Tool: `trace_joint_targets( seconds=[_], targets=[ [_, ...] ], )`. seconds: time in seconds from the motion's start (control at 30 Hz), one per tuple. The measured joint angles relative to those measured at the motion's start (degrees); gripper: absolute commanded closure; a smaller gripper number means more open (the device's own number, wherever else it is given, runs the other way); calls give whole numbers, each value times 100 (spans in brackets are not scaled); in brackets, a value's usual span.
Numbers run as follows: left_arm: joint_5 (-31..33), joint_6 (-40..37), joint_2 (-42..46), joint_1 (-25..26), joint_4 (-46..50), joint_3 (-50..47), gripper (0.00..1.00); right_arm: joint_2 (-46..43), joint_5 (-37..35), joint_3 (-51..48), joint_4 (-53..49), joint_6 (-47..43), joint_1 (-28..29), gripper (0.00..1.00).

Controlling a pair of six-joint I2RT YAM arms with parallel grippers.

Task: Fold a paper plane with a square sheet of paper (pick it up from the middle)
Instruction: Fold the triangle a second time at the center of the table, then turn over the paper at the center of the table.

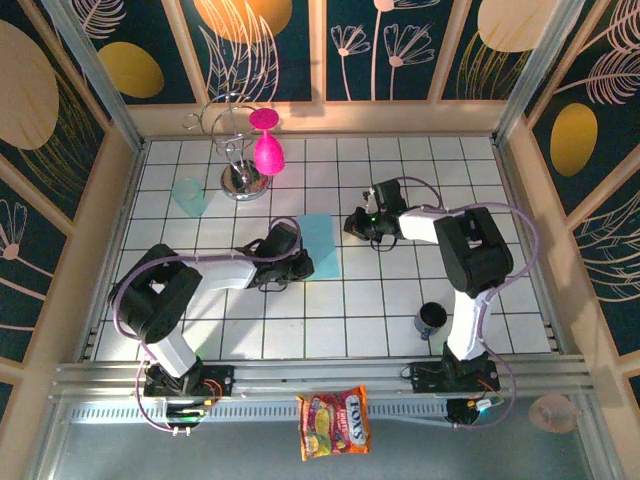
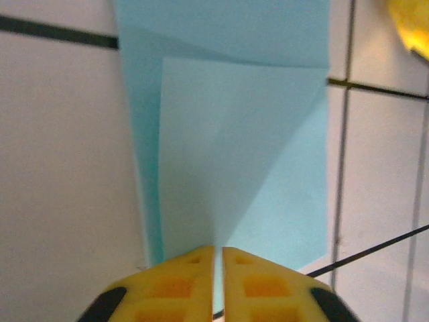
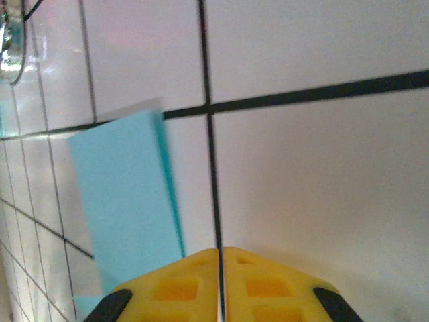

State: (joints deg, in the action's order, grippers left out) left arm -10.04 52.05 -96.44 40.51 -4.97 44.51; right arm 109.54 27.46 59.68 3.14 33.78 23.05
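The square sheet of paper (image 1: 320, 245) lies on the tiled table between the two arms, folded into a narrower light-blue strip. In the left wrist view the paper (image 2: 241, 147) shows a folded-over flap with slanting creases. My left gripper (image 1: 303, 264) sits low at the strip's near left edge. Its yellow fingers (image 2: 218, 248) are over the paper's edge, almost shut with a thin slit and nothing held. My right gripper (image 1: 351, 225) rests on bare tile just right of the strip. It is shut (image 3: 220, 249), with the paper (image 3: 124, 194) to its left.
A wire stand (image 1: 243, 178) with a pink goblet (image 1: 266, 152) stands at the back left, a pale-teal cup (image 1: 189, 197) beside it. A dark cup (image 1: 432, 320) sits front right by the right arm. A snack bag (image 1: 334, 422) lies off the table's near edge.
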Motion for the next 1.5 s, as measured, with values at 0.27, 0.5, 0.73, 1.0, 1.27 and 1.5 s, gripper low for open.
trace_joint_targets(
  seconds=[0.27,0.5,0.73,1.0,1.27,1.5],
  targets=[
    [181,326,195,-35,-584,72,63,-960,55,-872,459,433,313,69],
    [155,651,190,-199,-1134,-17,63,-977,85,-1126,846,922,675,67],
    [175,678,66,-396,-1342,-79,64,-977,63,-1128,960,1215,761,71],
    [107,678,-356,-555,-1567,-258,65,-970,39,-1128,955,1419,855,71],
    [63,678,-411,-597,-1895,-498,65,-715,37,-1010,944,1635,1110,70],
    [0,678,-411,-612,-2057,-588,68,-586,-96,-872,793,1768,1257,69]
  ],
)
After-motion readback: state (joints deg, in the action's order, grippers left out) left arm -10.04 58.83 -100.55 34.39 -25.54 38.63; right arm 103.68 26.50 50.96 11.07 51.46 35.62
